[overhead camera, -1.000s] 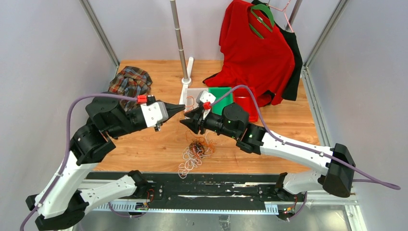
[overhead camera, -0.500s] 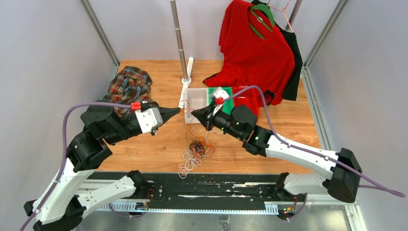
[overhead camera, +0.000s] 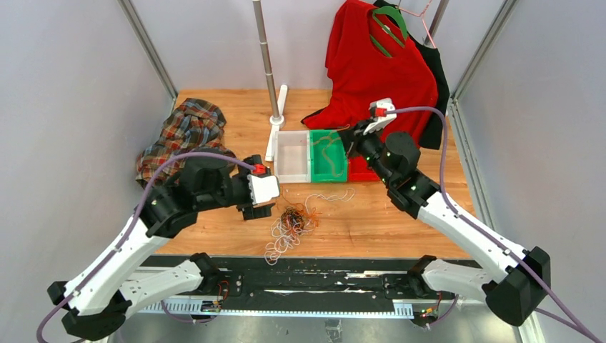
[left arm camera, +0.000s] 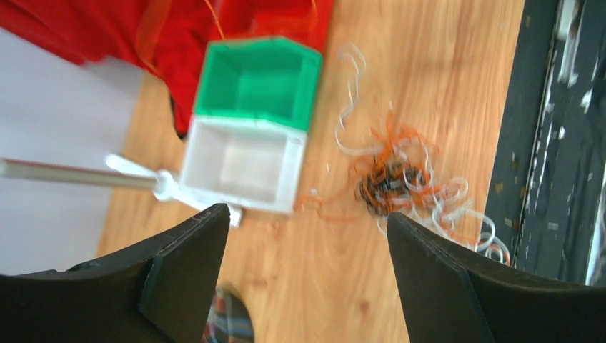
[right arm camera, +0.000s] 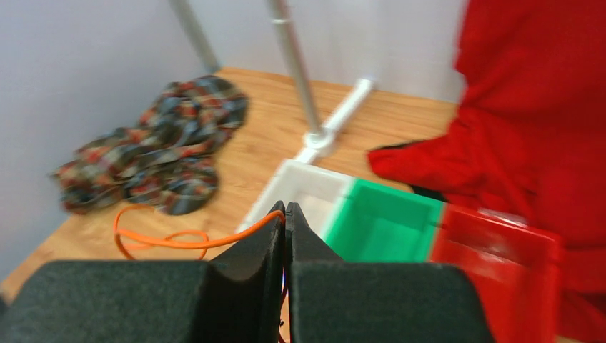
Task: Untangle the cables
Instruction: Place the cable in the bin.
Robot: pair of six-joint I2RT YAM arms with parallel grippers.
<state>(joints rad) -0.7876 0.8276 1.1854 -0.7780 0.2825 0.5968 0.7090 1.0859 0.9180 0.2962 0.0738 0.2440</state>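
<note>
A tangle of cables (overhead camera: 289,221) in white, orange and black lies on the wooden table near the front edge; the left wrist view shows the same tangle (left arm camera: 400,179). My left gripper (overhead camera: 259,209) hovers just left of it, open and empty (left arm camera: 307,211). My right gripper (overhead camera: 346,143) is raised over the green bin (overhead camera: 341,174), shut on a thin orange cable (right arm camera: 179,241) pinched at its tips (right arm camera: 286,206). That orange cable (overhead camera: 325,146) hangs in loops into the green bin. A loose white cable (overhead camera: 336,194) trails in front of the bins.
White bin (overhead camera: 293,175), green bin and red bin (overhead camera: 363,175) stand in a row mid-table. A plaid cloth (overhead camera: 182,128) lies back left. A metal pole (overhead camera: 266,57) on a white base and a hanging red shirt (overhead camera: 379,71) stand behind the bins.
My left gripper has opened, let go of the orange cable and dropped back beside the tangle. My right gripper has closed on it and carried it back-right over the green bin.
</note>
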